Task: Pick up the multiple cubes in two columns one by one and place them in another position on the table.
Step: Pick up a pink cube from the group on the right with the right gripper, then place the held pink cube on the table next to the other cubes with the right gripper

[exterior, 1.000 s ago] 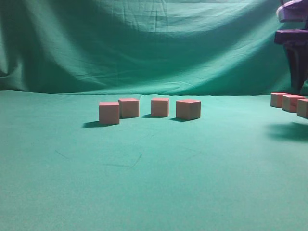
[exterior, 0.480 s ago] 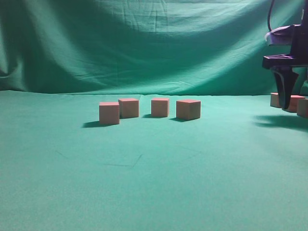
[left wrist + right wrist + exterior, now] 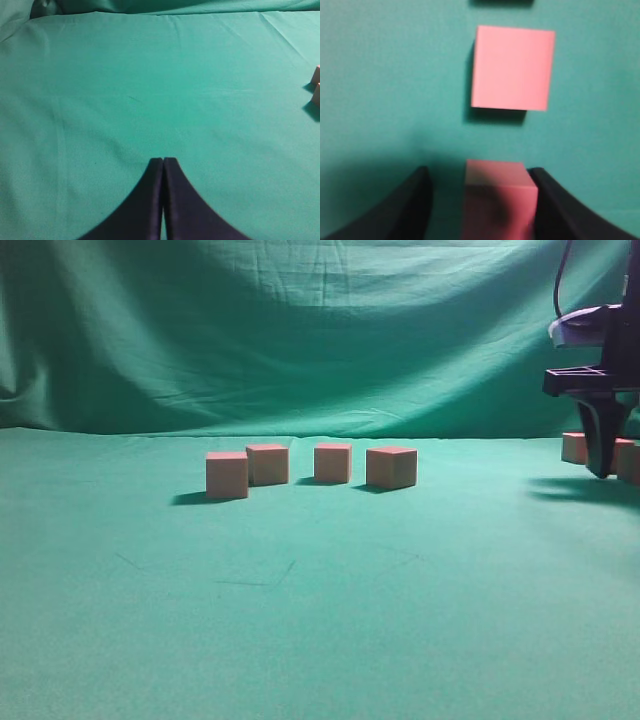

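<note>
Because the right gripper (image 3: 480,200) has its two black fingers standing either side of one cube (image 3: 499,195), the coming move turns on a very close relation: in the right wrist view the block sits directly between the jaws, its right face touching or all but touching the right finger (image 3: 560,210) while a strip of green still shows between its left face and the left finger (image 3: 405,210). The jaws are parted around the block and do not yet look clamped on it, so I judge the step in hand to be the closing of a grasp. A second cube (image 3: 513,67) lies straight ahead of the held-between one, apart from it, square to it and in the same column; a cube has no long axis, but its flat sides run parallel to the fingers. In the exterior view this gripper (image 3: 603,455) hangs low at the far right edge over the right-hand group of cubes (image 3: 574,447), so the right arm is plainly the nearer one. Four more cubes (image 3: 310,468) stand in a loose row at mid-table, well apart from it. The left gripper (image 3: 163,200) has its fingers pressed together, holding nothing, over bare table (image 3: 150,90). The blocks are sharp-edged wood with pinkish matt faces; the table cloth is green and faintly creased.
</note>
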`<action>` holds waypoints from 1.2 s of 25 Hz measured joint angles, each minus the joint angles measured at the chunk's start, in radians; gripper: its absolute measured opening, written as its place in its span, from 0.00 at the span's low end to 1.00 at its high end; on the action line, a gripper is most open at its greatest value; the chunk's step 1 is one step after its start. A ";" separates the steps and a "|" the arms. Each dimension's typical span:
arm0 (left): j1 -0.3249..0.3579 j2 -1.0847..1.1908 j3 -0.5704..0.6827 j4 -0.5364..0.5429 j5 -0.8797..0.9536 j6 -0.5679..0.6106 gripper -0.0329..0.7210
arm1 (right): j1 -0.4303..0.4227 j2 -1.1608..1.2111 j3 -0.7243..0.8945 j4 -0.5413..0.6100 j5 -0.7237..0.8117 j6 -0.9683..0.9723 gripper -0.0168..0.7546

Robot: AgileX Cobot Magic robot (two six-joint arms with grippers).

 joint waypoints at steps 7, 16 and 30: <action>0.000 0.000 0.000 0.000 0.000 0.000 0.04 | 0.000 0.000 -0.012 0.000 0.042 0.029 0.37; 0.000 0.000 0.000 0.000 0.000 0.000 0.04 | 0.067 -0.143 -0.053 0.002 0.198 -0.013 0.37; 0.000 0.000 0.000 0.000 0.000 0.000 0.04 | 0.569 -0.280 -0.057 0.014 0.258 -0.097 0.37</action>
